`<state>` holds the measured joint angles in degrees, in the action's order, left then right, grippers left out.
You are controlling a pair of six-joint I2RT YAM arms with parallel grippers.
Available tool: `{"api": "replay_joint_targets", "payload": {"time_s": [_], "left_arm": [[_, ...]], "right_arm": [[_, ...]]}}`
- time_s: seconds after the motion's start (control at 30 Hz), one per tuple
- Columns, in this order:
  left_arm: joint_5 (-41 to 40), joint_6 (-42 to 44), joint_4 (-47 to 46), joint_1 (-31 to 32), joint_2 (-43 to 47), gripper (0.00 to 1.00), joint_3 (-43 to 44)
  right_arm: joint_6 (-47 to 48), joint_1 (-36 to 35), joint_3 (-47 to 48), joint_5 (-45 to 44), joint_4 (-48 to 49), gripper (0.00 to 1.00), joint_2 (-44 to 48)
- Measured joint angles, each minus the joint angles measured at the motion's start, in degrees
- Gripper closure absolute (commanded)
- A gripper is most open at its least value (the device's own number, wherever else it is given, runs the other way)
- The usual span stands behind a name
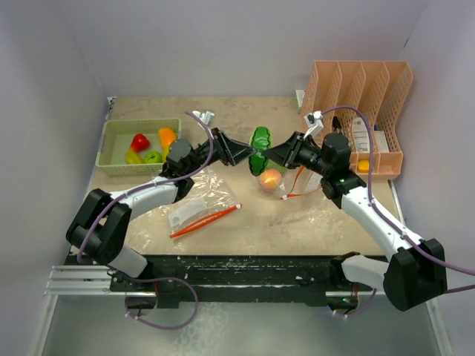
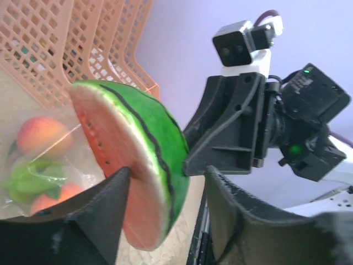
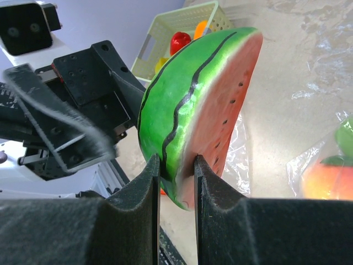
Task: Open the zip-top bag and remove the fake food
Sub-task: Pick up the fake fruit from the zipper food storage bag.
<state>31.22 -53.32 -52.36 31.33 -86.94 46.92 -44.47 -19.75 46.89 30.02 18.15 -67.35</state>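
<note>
A toy watermelon slice [image 1: 260,141] hangs in the air between both grippers above the table's middle. My right gripper [image 1: 273,156] is shut on its lower edge, one finger on the rind and one on the red flesh [image 3: 175,160]. My left gripper [image 1: 246,153] is open around the same slice [image 2: 138,165]: one finger touches the flesh and the other stands apart from the rind. The clear zip-top bag [image 1: 291,182] lies below, holding a peach [image 1: 271,178] and green pieces [image 2: 30,179].
A green basket [image 1: 111,163] at the left holds red, orange, yellow and green toy food. A peach file rack [image 1: 356,89] with white bottles stands at the back right. A second clear bag with an orange strip [image 1: 204,221] lies at the front.
</note>
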Motion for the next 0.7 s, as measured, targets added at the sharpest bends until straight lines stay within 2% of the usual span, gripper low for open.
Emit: {"api": "replay_joint_targets", "payload": {"time_s": [0.37, 0.5, 0.63, 0.7], "left_arm": [[-1.9, 0.6, -0.3, 0.4, -2.3, 0.99, 1.0], [-2.1, 0.6, -0.4, 0.4, -2.6, 1.0, 1.5], [-2.3, 0.6, -0.7, 0.4, -2.9, 1.0, 1.5], [-2.5, 0.6, -0.2, 0.4, -2.9, 1.0, 1.5]], "right_arm": [[0.3, 0.3, -0.4, -0.7, -1.1, 1.0, 1.1], [0.4, 0.6, -0.4, -0.9, -1.3, 1.0, 1.1], [0.8, 0.7, -0.4, -1.6, -1.9, 0.78, 1.1], [1.2, 0.7, -0.4, -2.1, -2.5, 0.74, 1.1]]}}
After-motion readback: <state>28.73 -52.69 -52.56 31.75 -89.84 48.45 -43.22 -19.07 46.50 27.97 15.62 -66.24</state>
